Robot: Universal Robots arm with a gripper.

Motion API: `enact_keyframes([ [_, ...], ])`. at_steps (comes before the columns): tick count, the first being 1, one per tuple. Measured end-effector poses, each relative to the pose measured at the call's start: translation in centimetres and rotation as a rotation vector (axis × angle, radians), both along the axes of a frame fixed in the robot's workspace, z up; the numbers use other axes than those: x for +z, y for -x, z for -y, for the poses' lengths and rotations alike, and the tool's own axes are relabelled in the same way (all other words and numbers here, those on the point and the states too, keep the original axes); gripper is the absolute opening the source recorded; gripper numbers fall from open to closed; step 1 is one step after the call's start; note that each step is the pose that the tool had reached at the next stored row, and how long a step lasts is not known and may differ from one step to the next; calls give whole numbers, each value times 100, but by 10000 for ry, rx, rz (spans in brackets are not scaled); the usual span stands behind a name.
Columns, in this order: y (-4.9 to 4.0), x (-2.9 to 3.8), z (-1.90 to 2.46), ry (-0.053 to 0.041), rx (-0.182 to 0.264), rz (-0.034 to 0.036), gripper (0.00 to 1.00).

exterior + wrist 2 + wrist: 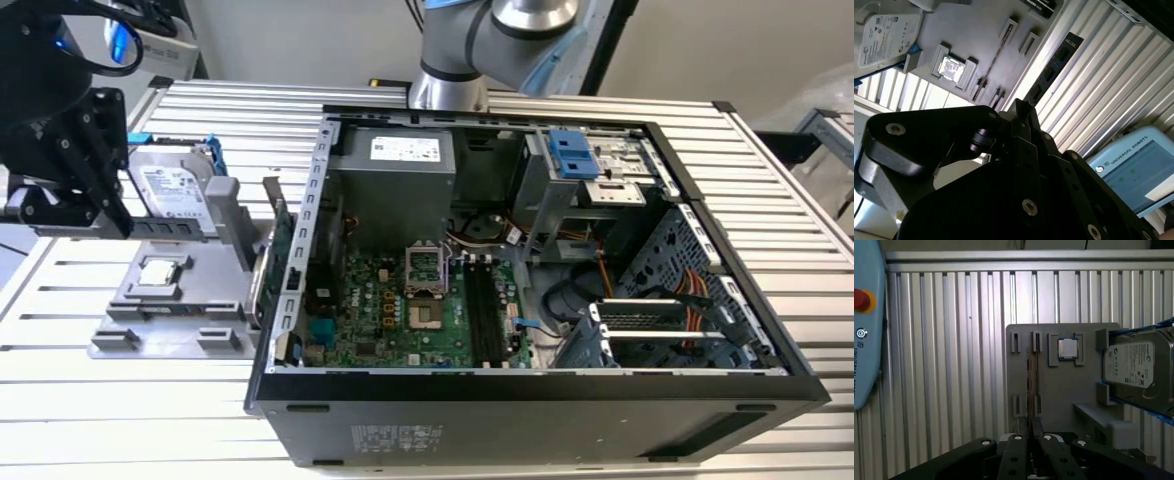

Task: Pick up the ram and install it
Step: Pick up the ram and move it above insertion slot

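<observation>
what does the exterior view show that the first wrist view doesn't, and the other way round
Exterior view, not the first wrist view: the open computer case, its motherboard and the black slots. First wrist view, not the exterior view: a red button. Both: the gripper, apparently shut on the ram, over the grey holder that carries the processor chip and the hard drive.

A grey tray lies on the ribbed metal worktop. The pincer is closed on the ram, which is seen edge-on over the tray's slots. Beside the slots sits a square processor chip, then a hard drive in a blue frame.
</observation>
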State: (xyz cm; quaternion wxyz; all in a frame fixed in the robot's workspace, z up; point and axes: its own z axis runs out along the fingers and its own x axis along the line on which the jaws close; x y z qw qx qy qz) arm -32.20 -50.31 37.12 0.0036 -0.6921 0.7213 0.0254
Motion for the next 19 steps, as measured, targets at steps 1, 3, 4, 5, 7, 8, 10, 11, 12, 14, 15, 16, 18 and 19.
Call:
enact_keyframes([
  [1, -14, 0, 0, 1, 0, 0, 0],
  [3, -45, 0, 0, 1, 0, 0, 0],
  [4, -60, 0, 0, 0, 0, 0, 0],
  [5, -76, 0, 0, 0, 0, 0, 0],
  [7, -107, 0, 0, 1, 0, 0, 0],
  [8, -123, 0, 0, 0, -1, 0, 0],
  [10, -152, 0, 0, 1, 0, 0, 0],
  [11, -167, 0, 0, 0, 0, 1, 0],
  [12, -182, 0, 0, 0, -1, 0, 0],
  [14, -214, 0, 0, 0, -1, 0, 0],
  [15, -231, 0, 0, 1, 0, 0, 0],
  [16, -247, 0, 0, 0, 0, 0, 0],
  [18, -280, 0, 0, 0, -1, 0, 0],
  [19, -297, 0, 0, 0, 0, 0, 0],
])
